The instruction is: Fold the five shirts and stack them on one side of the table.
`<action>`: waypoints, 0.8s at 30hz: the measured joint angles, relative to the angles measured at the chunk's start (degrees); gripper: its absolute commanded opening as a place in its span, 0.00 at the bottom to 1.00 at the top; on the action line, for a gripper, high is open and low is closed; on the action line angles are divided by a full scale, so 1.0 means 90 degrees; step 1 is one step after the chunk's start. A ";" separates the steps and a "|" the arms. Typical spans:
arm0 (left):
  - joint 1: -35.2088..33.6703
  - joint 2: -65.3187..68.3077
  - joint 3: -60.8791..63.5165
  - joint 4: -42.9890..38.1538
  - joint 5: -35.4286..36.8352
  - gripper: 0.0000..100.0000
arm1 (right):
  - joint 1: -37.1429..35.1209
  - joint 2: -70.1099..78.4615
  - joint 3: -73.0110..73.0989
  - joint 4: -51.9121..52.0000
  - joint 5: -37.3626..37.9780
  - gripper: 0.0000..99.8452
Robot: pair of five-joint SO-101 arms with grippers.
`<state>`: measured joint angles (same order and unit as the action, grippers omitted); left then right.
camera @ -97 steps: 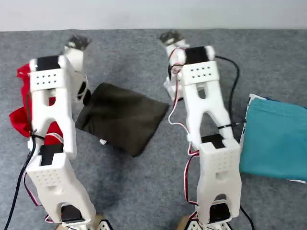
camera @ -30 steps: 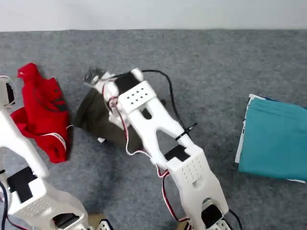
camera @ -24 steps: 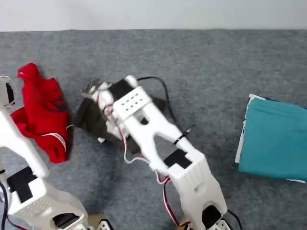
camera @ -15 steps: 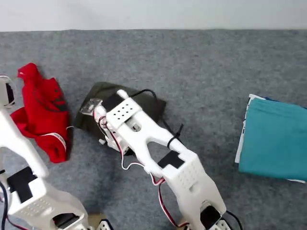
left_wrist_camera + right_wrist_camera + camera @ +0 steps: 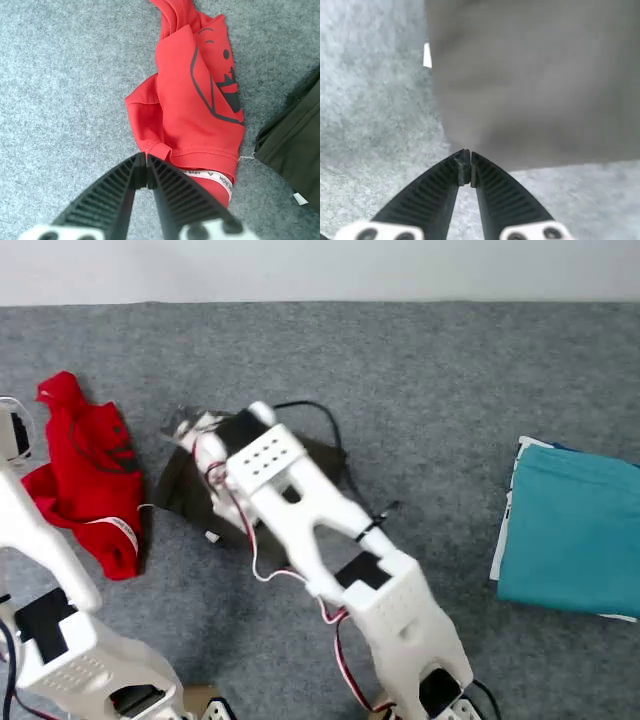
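1. Two grippers, both with fingers pressed together and no gap between them.
2. Left gripper (image 5: 146,167): its closed fingers (image 5: 120,195) end right at the near edge of the crumpled red shirt (image 5: 195,100). They do not touch the cloth.
3. Right gripper (image 5: 465,167): its closed fingers (image 5: 435,195) meet at the edge of the dark olive shirt (image 5: 530,80). Whether any fabric is pinched between them cannot be told.
4. From above, the right gripper (image 5: 185,427) sits at the near corner of the dark olive shirt (image 5: 190,485), and its arm lies across that shirt.
5. Red shirt (image 5: 85,475) lies on the left of the grey table (image 5: 450,370), with the dark olive shirt just to its right.
6. Folded teal shirt (image 5: 575,530) rests at the right edge, well apart from the others.
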<state>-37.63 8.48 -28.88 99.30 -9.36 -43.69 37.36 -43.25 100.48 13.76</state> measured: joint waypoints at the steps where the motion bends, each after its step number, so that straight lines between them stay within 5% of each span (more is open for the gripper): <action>1: 0.0000 0.0000 0.0000 0.0000 0.0000 0.01 | 0.0117 -0.0078 0.0000 0.0000 0.0000 0.02; 5: 0.0000 0.0000 0.0000 0.0000 0.0000 0.01 | 0.0625 -0.0098 0.0000 0.0000 -0.0274 0.15; 10: 0.0000 0.0000 0.0225 0.0000 0.0000 0.01 | 0.0850 -0.0098 0.0000 0.0000 -0.1651 0.32; 16: 0.0000 0.0000 0.0694 0.0000 0.0000 0.01 | 0.0567 0.0039 -0.0059 0.0000 -0.3477 0.33; 24: 0.0000 0.0000 0.0694 0.0000 0.0000 0.01 | -0.0117 0.0645 -0.0059 0.0000 -0.4122 0.33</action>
<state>-37.63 8.48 -22.64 99.30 -9.36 -44.75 43.16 -43.78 100.48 -23.34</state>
